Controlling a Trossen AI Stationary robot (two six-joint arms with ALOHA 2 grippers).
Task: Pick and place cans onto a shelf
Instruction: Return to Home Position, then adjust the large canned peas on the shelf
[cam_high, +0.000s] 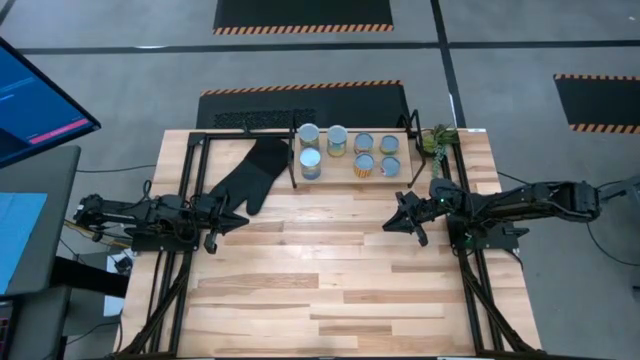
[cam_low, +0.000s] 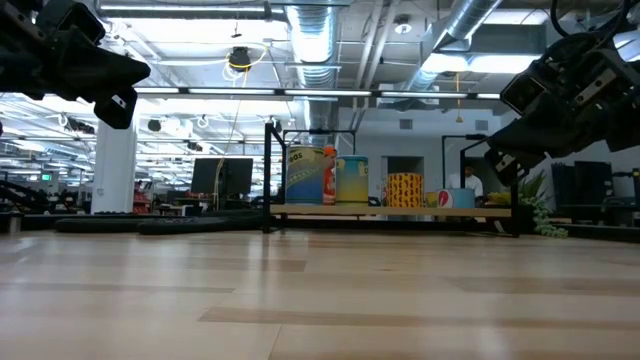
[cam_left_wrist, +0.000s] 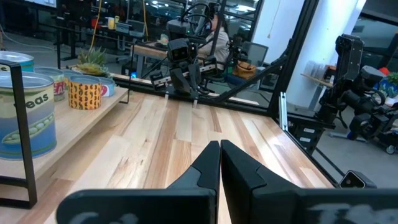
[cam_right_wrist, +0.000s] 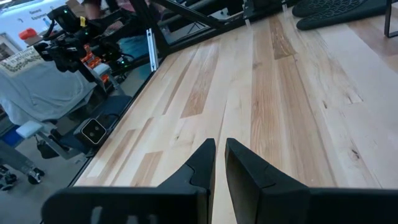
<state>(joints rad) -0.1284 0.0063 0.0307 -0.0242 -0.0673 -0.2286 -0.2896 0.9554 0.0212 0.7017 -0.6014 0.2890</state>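
Light plank wooden tabletop (cam_high: 320, 270) takes up most of the high view, bare across the middle and near side. Black metal frame rails (cam_high: 185, 200) run down both side edges.

Low wide shelf with a light wooden board and thin black legs (cam_high: 400, 178) sits at the far edge of the table, centre-right. Black quilted oven mitt (cam_high: 252, 175) lies flat just left of the shelf, touching or nearly touching its left leg.

Left arm's dark two-finger gripper (cam_high: 222, 222) is at the left edge of the table, just near of the mitt, off the surface in the low view. Fingers (cam_left_wrist: 208, 163) pressed together in the left wrist view, nothing between them.

Right arm's dark two-finger gripper (cam_high: 398, 222) is right of centre, just near of the shelf's right end, also raised. Fingers (cam_right_wrist: 239, 163) nearly together with a thin slit in the right wrist view, holding nothing.

Seven small short metal cans with round silvery or bluish tops (cam_high: 347, 150) all stand upright on the shelf board, roughly two rows; some labels green-yellow, one yellow patterned (cam_low: 404, 189), one with peas (cam_left_wrist: 28, 118).

Small green plant (cam_high: 436, 140) sits at the shelf's right end, at the table's far right corner.
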